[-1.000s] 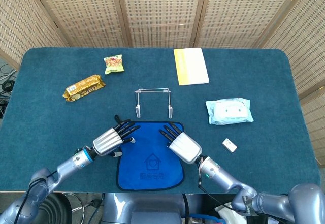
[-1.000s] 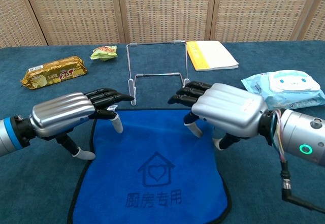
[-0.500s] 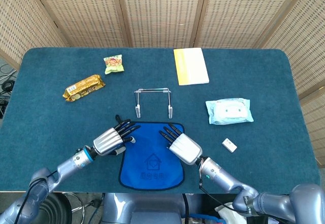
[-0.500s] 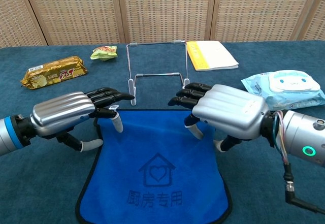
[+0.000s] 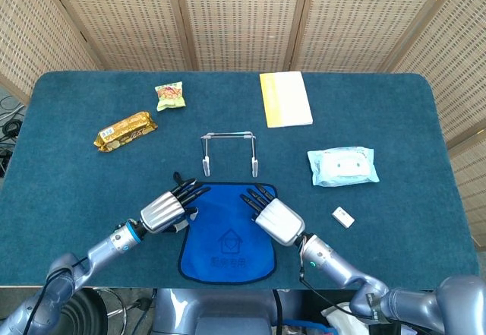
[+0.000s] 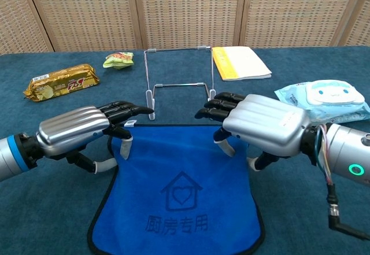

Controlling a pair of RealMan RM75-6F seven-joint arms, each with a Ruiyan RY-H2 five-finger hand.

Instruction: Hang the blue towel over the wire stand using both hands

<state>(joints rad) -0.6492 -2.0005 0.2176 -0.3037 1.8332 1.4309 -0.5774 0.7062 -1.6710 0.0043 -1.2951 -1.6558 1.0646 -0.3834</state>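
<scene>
My left hand [image 6: 78,132] and right hand [image 6: 263,129] now pinch the blue cloth towel's [image 6: 179,194] far corners, hardly moved since before, near the desk's front edge.

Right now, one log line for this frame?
phase: grasping | left hand: pinches towel left corner | right hand: on right corner, grip unclear | towel: flat on table | stand: bare, beyond towel

Blue towel [image 6: 179,194] with dark house-and-heart print, teal table [image 5: 395,122], gold snack pack [image 5: 124,130], yellow booklet [image 5: 285,99], silver hands with black fingers [image 6: 118,111]
</scene>
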